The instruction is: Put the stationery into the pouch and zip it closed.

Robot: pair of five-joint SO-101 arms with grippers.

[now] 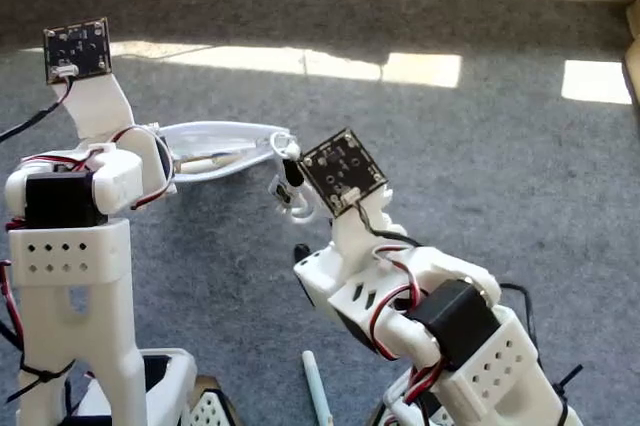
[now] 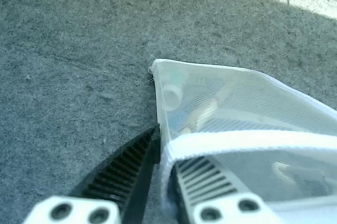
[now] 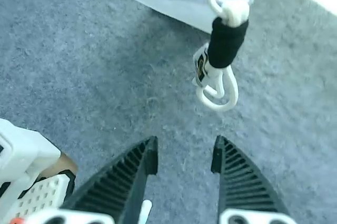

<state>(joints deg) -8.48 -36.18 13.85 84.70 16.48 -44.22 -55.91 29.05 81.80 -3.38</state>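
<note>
Looking down over the table (image 1: pixel 520 206), you find the pouch (image 1: pixel 225 146) between your two arms, a pale mesh bag reaching from the left arm toward the right arm's wrist camera. Your left gripper (image 2: pixel 164 150) has its jaws clenched on the pouch's white rim band at one end. The black ribbed finger is outside, the other shows through the mesh, and the band runs between them. Your right gripper (image 3: pixel 185 148) sits apart from the pouch with its jaws released, bare grey table showing in the gap. The pull strap (image 3: pixel 218 61), a white loop with a black sleeve, hangs off the pouch's end away from the left arm. It is just ahead of that gap and touches neither jaw. A pen (image 1: pixel 316 386) lies on the table outside the pouch, near the base of the right arm, its lower end cut off by the picture's edge. Through the mesh in the left wrist view you can make out stationery (image 2: pixel 202 114) as pale rod-like shapes beside a round white cap, but which items they are is hard to tell. In the high view the left arm's body hides the gripped end of the pouch. You cannot tell whether the zip along the top is open or closed.
</note>
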